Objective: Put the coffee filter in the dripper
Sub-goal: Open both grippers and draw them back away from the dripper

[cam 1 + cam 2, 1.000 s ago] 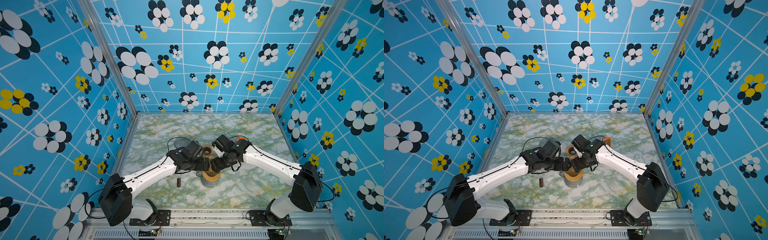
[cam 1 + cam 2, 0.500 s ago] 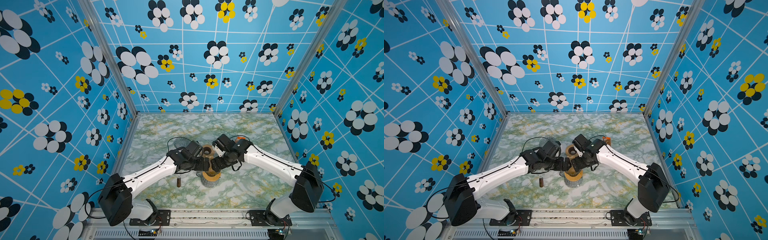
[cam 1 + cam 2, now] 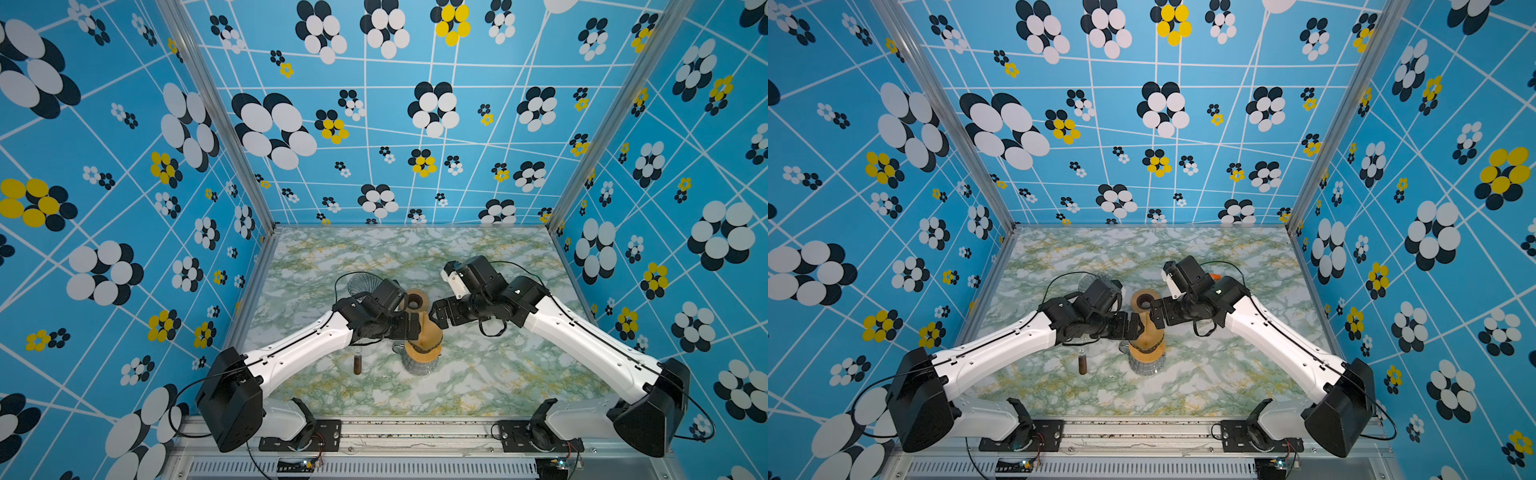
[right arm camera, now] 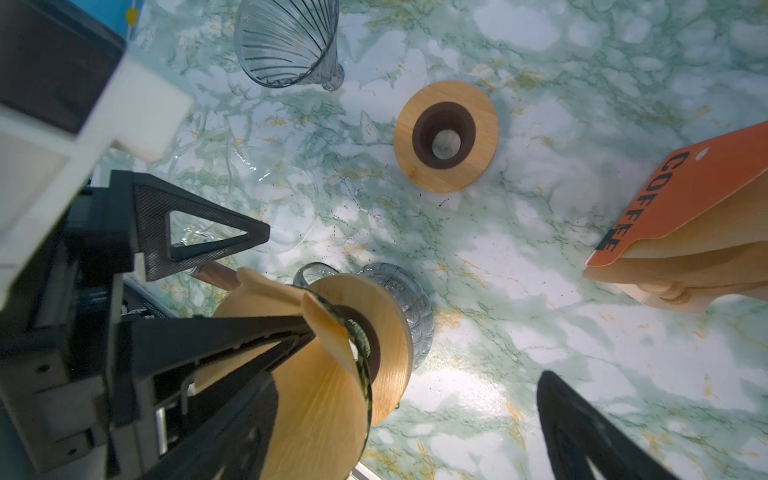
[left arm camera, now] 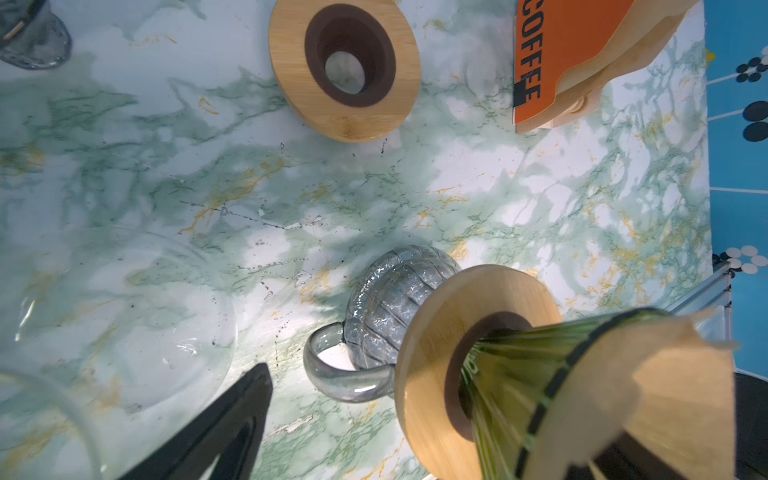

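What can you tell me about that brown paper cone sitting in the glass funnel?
The coffee filter is a tan paper cone, opened out and nested inside the green-tinted, ribbed glass dripper. Its top edge and a pointed flap stick out above the dripper's dark rim. The dripper stands in a wooden ring on a clear glass jug. The open left gripper has one fingertip at the filter's edge; whether it touches is unclear.
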`<state>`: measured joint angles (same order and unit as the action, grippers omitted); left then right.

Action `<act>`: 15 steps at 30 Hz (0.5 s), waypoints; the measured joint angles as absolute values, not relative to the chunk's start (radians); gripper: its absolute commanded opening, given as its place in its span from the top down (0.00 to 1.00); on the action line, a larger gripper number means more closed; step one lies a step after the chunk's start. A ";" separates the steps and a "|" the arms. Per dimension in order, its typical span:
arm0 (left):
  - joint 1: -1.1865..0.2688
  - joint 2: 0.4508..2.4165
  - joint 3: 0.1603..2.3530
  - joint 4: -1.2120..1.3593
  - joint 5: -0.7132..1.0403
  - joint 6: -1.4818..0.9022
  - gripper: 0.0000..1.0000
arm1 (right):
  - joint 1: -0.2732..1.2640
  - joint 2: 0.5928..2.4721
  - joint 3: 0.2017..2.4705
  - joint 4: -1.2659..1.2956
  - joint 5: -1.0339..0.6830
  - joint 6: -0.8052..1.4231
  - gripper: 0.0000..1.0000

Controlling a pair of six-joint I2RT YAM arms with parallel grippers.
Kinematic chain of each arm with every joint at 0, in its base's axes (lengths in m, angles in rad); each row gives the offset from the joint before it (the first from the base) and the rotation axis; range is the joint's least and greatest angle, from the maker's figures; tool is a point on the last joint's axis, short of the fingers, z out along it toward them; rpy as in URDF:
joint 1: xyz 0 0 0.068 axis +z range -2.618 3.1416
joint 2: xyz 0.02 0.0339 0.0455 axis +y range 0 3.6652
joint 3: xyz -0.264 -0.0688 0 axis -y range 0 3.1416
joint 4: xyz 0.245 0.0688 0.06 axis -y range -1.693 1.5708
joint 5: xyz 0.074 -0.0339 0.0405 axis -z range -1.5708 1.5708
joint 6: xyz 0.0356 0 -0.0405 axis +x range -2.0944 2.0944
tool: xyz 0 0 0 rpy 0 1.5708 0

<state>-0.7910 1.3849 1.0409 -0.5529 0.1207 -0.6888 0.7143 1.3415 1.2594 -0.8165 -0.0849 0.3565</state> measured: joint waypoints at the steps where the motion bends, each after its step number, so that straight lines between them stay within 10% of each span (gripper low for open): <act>1: -0.791 1.384 1.046 -0.553 0.121 -0.689 0.01 | 0.714 1.329 1.254 -0.811 -0.084 0.360 0.01; 15: -0.732 1.316 1.154 -0.599 0.165 -0.640 0.01 | 0.713 1.135 1.198 -0.703 0.017 0.378 0.01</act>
<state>-0.7322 1.3159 1.1542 -0.5991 0.1650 -0.6399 0.7128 1.1355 1.1976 -0.7033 0.0170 0.3779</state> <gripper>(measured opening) 0.990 0.994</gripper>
